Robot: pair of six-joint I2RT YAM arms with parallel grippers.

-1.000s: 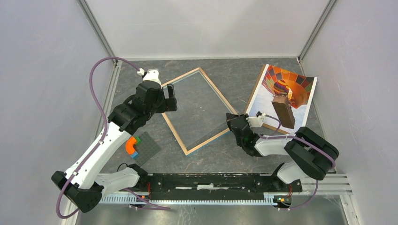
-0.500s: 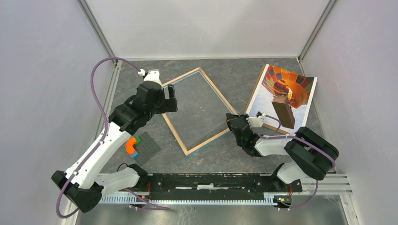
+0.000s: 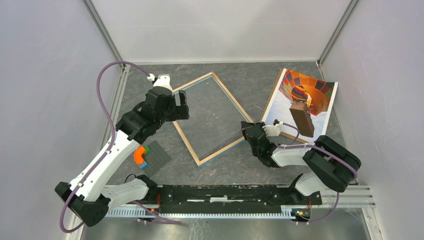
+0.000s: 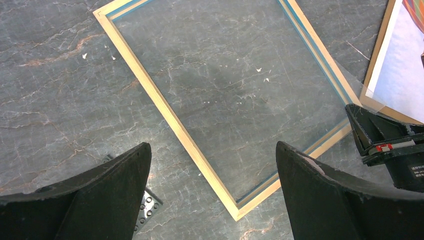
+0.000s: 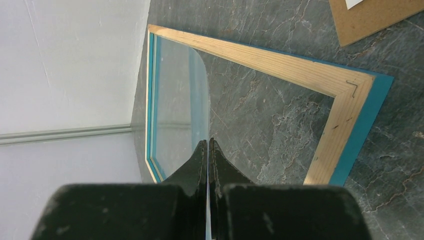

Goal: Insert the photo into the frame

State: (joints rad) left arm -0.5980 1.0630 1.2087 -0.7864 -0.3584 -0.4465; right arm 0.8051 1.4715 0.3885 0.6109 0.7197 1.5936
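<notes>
Not much is needed for this one to go sideways. The frame (image 3: 233, 97) is lying wood-side up in the middle of the table, and the photo (image 3: 306, 95) is parked close by at about 2 o'clock on the cardboard backing board (image 5: 370, 20), picture side up, with its far edge apparently curled against the right wall (image 3: 380, 100). The right gripper (image 5: 207, 142) is clenched tight at the frame's 4 o'clock corner, and a clear sheet (image 5: 180, 100) appears to be pinched between its tips and bowed up out of the opening. That's the weak point: a thin slick sheet held by one edge can be creased if it's pulled at an angle, or it can slip out and flop back crooked. The left gripper (image 4: 212, 150) is hung above the frame's 9 o'clock side with its jaws spread wide and nothing in them, so the frame isn't being pinned down; any tug on the sheet could get the whole frame dragged or spun across the stone top. Later on, the curl in the photo could stop it from being seated flat, and the board could easily get grabbed along with it, since the two are lying stacked. The studded plate (image 3: 156, 156) at 8 o'clock is near enough to be clipped if the frame skids that way.
</notes>
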